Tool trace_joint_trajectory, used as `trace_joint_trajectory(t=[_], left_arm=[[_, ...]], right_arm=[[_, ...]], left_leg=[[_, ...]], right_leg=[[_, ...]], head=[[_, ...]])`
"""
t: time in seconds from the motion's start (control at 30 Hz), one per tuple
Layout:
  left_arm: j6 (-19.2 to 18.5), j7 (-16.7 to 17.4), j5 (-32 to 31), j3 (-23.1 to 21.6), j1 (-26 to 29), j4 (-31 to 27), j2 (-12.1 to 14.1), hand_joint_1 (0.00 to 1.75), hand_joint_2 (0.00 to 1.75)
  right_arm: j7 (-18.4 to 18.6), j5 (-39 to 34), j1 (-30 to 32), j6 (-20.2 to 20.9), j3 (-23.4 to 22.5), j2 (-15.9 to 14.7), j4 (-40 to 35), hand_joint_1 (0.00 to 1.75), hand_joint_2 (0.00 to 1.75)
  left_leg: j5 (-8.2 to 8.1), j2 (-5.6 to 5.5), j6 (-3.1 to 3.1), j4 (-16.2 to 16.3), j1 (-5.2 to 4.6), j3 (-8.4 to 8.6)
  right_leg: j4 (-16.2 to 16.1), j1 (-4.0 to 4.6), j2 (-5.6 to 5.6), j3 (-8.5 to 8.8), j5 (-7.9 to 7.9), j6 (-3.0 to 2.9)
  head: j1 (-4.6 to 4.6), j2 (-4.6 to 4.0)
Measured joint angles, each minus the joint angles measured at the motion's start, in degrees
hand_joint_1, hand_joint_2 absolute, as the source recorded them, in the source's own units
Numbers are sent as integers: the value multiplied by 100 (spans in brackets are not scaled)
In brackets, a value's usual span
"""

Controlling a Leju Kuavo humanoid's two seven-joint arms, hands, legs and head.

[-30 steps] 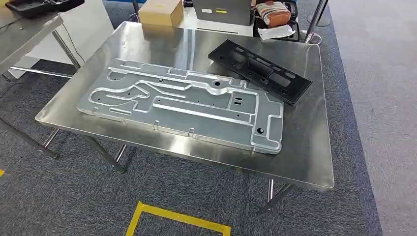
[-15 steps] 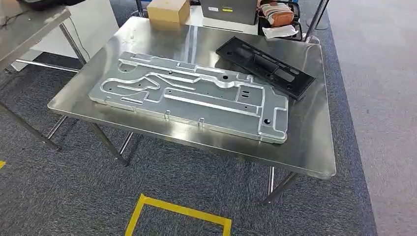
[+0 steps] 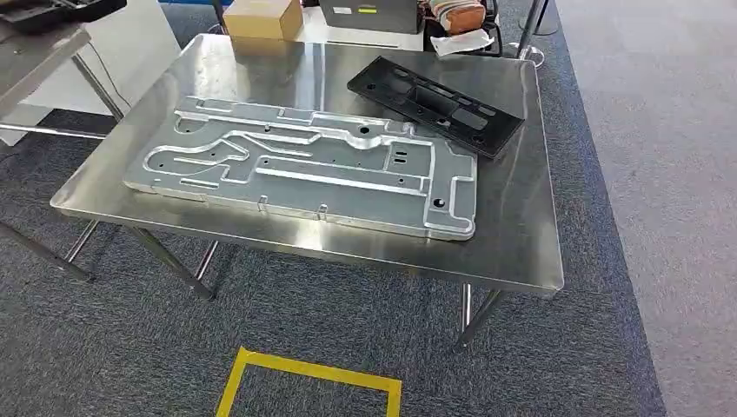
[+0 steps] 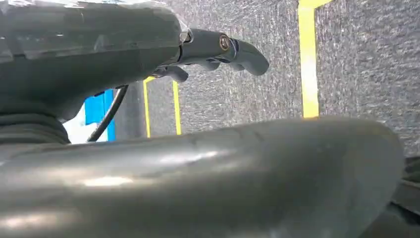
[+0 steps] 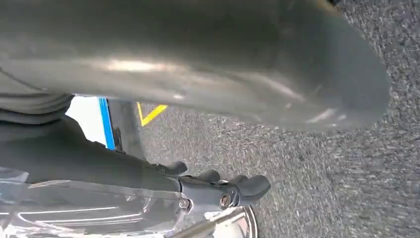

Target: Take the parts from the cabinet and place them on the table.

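A large machined aluminium plate (image 3: pixel 304 169) lies flat along the middle of the steel table (image 3: pixel 513 239). Behind it, toward the far right corner, a long black plastic part (image 3: pixel 434 104) lies flat and at an angle, touching the plate. My left hand (image 4: pixel 89 49) hangs over grey carpet; its dark fingers (image 4: pixel 237 47) stretch out apart from the thick thumb, with nothing in them. My right hand (image 5: pixel 99 163) hangs the same way over the carpet, fingers (image 5: pixel 242 191) out and holding nothing.
A cardboard box (image 3: pixel 261 17), a grey case (image 3: pixel 369 13) and a small bag (image 3: pixel 456 13) sit beyond the table's far edge. A second steel table (image 3: pixel 43 39) stands at the left. A yellow tape square (image 3: pixel 304 382) marks the carpet in front.
The whole head view has shifted and swayed, so the camera has moved. The plate and the black part lie as before on the table.
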Motion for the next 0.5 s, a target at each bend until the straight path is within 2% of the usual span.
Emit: trace_joint_trajectory(t=[0.03,0.07,0.1,0.13,0.17,0.23,0.27,0.3,0.33,0.37,0.4,0.43,0.47,0.5], left_arm=[[-7,4,-7,0,2,0,-4,0,0],[-7,4,-11,0,-1,0,-4,0,0],[-11,4,-15,0,-1,0,-2,0,0],[-11,13,-15,0,1,4,9,0,0],[-13,13,-20,-2,3,4,-2,0,0],[-39,26,-20,-2,0,4,-2,0,0],[-57,39,-22,-2,-1,2,-24,0,0],[-70,50,-26,-2,-8,2,-35,0,0],[-72,52,-30,-4,-7,2,-35,0,0],[-85,57,-33,-4,4,2,-35,0,0],[-98,63,-33,-4,20,2,-37,0,0],[-109,66,-33,-4,24,2,-44,0,0],[-111,68,-31,-4,21,2,-50,0,0],[-118,72,-31,-4,16,2,-59,0,0]], right_arm=[[13,9,-3,18,11,20,0,0,0],[17,13,-9,20,15,26,0,0,0],[28,13,-11,22,15,57,-2,0,0],[39,13,-26,24,17,87,0,0,0],[44,13,-35,24,17,81,-2,0,0],[76,13,-19,22,20,83,0,0,0],[92,11,-7,15,20,81,0,0,0],[94,9,-1,13,20,76,0,0,0],[96,7,-6,13,20,76,0,0,0],[101,-2,-22,13,20,79,0,0,0],[101,-4,-30,13,20,79,0,0,0],[101,-2,-29,6,20,79,0,0,0],[101,6,-19,0,20,79,0,0,0],[107,13,-8,-11,20,79,0,0,0]], left_leg=[[288,-30,33,-475,-1,224],[549,-121,78,-988,-7,468],[669,-390,140,-1417,-14,649],[632,-550,171,-1505,-5,673],[621,-488,157,-1568,-19,696],[637,-385,183,-1571,-45,698],[699,-313,228,-1678,15,713],[743,-219,253,-1735,30,746],[760,-157,286,-1755,29,740],[762,-73,296,-1752,23,725],[761,-9,297,-1749,15,718],[759,35,295,-1745,9,711],[756,87,290,-1738,10,708],[753,112,284,-1732,12,707]], right_leg=[[9,5,73,5,3,5],[10,13,136,12,7,11],[9,0,188,6,13,21],[30,24,230,-28,29,59],[38,-16,311,-76,52,97],[-6,-49,423,-104,104,181],[-13,1,467,-113,119,230],[81,-16,241,-150,31,221],[362,8,12,-295,-189,228],[830,-16,-91,-527,-445,256],[1263,-31,-140,-730,-630,281],[1591,-44,-163,-883,-730,310],[1684,-60,-183,-916,-694,334],[1505,-79,-200,-806,-538,350]], head=[[0,0],[0,0],[0,0],[2,0],[0,0],[0,0],[0,0],[0,0],[0,0],[2,0],[0,0],[0,0],[2,0],[2,0]])
